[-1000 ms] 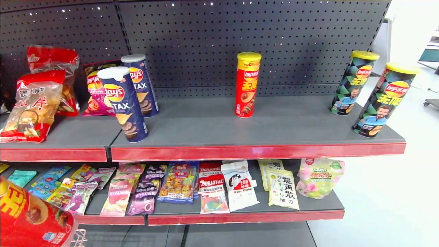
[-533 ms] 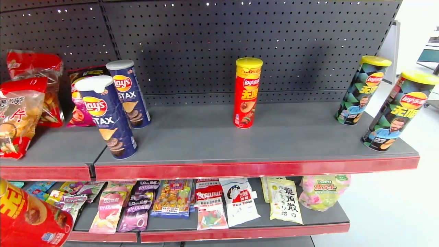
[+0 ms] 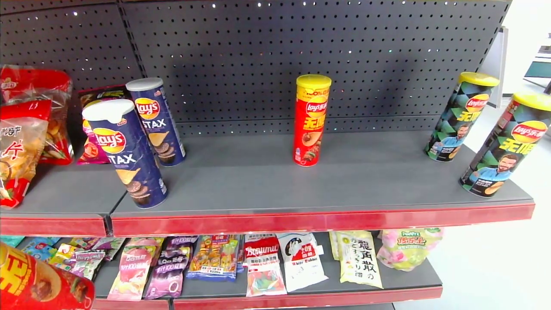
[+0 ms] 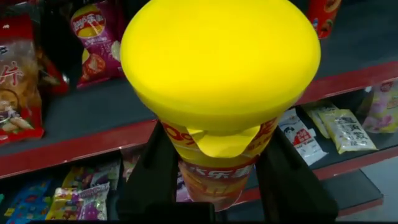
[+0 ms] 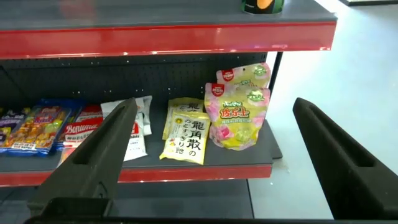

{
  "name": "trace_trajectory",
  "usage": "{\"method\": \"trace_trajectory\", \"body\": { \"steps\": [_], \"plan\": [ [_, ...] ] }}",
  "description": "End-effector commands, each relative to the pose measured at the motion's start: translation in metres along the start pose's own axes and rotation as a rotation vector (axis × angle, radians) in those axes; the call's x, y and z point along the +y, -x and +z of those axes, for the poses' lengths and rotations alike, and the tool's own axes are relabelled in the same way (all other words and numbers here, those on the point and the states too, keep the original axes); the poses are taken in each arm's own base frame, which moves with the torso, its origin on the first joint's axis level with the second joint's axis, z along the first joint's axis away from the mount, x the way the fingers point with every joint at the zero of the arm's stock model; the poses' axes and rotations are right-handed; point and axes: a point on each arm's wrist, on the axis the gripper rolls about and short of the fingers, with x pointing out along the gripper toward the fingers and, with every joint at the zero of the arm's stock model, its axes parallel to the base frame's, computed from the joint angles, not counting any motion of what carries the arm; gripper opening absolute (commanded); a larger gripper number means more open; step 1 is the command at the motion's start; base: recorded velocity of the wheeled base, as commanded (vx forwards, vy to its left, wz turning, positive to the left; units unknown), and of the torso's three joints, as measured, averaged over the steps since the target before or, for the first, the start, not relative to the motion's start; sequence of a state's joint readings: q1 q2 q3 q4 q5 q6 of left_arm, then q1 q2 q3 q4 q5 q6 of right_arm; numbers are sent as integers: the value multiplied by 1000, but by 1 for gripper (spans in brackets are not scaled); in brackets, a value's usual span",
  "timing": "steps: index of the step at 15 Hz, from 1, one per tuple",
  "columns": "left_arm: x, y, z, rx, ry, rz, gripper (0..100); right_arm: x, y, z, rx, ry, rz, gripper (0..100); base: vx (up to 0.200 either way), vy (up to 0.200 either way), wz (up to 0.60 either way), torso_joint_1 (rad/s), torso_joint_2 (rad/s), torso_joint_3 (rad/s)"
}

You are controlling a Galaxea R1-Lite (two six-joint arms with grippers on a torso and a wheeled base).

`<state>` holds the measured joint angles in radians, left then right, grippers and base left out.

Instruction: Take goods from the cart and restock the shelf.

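A red chip can with a yellow lid [image 4: 221, 62] is held in my left gripper [image 4: 217, 180], whose black fingers [image 4: 149, 174] press on both sides of it. The same red can [image 3: 38, 284] lies tilted at the head view's lower left corner, below and in front of the upper shelf [image 3: 267, 189]. A matching red can [image 3: 311, 120] stands upright mid-shelf near the pegboard. My right gripper [image 5: 217, 162] is open with nothing between its fingers, facing the lower shelf [image 5: 186, 171].
Two blue cans [image 3: 125, 153] stand left on the upper shelf, two black-green cans [image 3: 460, 116] at its right end, snack bags [image 3: 21, 142] far left. Bare shelf lies either side of the red can. Flat candy packs [image 3: 267, 267] and a green pouch [image 5: 239, 115] fill the lower shelf.
The head view has shifted, so the shelves sit lower and look larger in the picture. The held red can stays at the lower left corner.
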<state>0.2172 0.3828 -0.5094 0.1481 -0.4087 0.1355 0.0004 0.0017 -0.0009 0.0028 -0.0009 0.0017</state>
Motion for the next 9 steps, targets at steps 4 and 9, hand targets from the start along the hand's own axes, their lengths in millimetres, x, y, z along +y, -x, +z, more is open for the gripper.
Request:
{"method": "trace_trajectory", "body": {
  "steps": [4,9],
  "plan": [
    [-3,2,-10,17,41,-9,0,3,-11,116,-55,-2,205,100,0,0,0,0,0,0],
    [-5,2,-24,37,49,-45,0,38,-138,189,101,-4,633,100,0,0,0,0,0,0]
  ]
}}
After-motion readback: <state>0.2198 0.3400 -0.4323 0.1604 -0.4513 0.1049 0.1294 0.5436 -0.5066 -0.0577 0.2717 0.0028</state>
